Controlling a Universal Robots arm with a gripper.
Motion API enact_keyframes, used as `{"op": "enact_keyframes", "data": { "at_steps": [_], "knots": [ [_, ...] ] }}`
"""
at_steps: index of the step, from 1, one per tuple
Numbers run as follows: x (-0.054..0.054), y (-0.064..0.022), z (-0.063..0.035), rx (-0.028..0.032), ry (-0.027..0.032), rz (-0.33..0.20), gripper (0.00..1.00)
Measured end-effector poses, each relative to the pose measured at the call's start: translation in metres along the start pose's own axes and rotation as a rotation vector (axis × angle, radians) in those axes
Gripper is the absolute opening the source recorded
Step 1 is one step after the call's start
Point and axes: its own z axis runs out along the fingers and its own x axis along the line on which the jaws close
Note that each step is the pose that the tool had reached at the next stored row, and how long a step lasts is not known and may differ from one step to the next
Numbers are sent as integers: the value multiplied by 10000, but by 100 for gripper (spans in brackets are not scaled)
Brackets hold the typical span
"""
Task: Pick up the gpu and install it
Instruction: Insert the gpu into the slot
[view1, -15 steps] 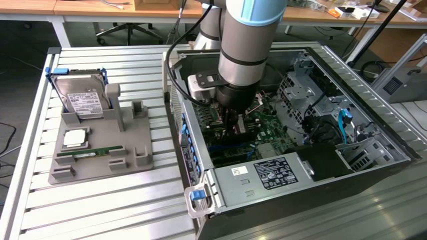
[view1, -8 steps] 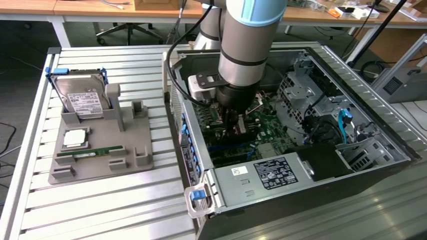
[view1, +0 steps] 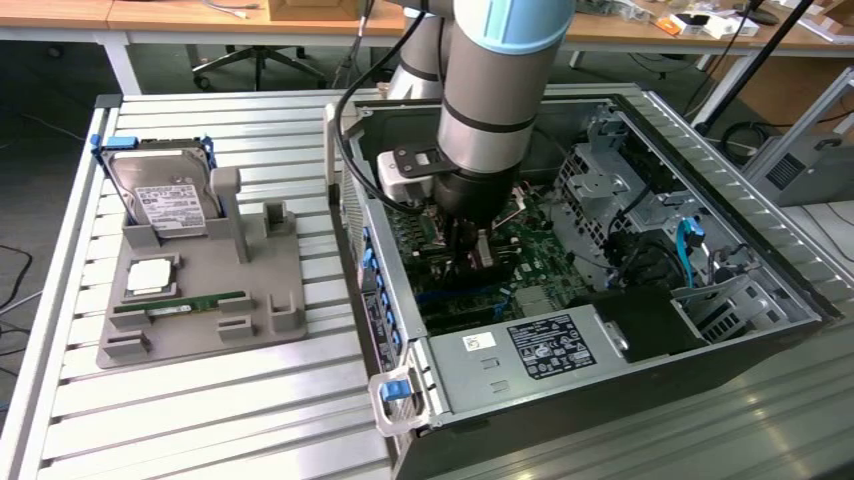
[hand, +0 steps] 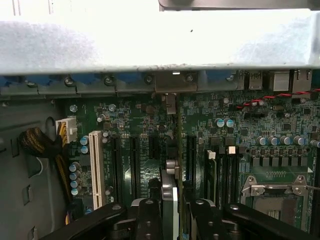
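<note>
1. I take the open black desktop tower case as landmark. It lies on its side on the ribbed metal table with its side panel off, so the green motherboard faces up and the arm can come down onto it.

2. My arm's black two-finger gripper is inside the case, low over the motherboard's row of long dark expansion slots.

3. Hand state: the fingers stand on either side of a thin card seen edge-on and are clamped on it. I judge this to be the gpu, the thin flat dark circuit card, held upright so its lower edge can enter a slot.

4. Task item location: the gpu is inside the case, between the slots, with its far end pointing at the case's rear wall where a silvery bracket tab sits in line with it. I cannot tell whether the card is fully seated.

5. Outside the case, beside it on the table, the grey moulded parts holder has a silver boxy hard drive with a white label propped upright and a narrow green memory stick lying in its groove. Both are well apart from the gripper.

6. The grey power supply with a label sits at the case's near end, clear of the work.
</note>
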Motion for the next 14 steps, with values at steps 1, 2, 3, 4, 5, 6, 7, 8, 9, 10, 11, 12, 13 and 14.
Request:
{"op": "enact_keyframes", "data": {
  "at_steps": [1,2,3,4,5,6,7,8,9,10,11,12,13,14],
  "knots": [
    [0,-2,1,1,-1,-8,27],
    [0,-3,2,0,0,-13,27],
    [0,-3,2,0,0,-15,27],
    [-1,-3,2,0,0,-15,27],
    [-1,-3,3,-1,1,-15,27],
    [-1,-3,4,0,0,-15,27],
    [-1,-3,11,1,-1,-15,27],
    [-1,-3,19,1,-1,-15,27],
    [0,-2,24,-1,2,-15,27],
    [-1,-2,27,-1,1,-15,27],
    [-1,-2,28,0,0,-15,27],
    [-1,-2,28,0,0,-15,27],
    [-1,-2,29,0,0,-15,27],
    [-1,-2,30,0,0,-15,27]
  ]
}}
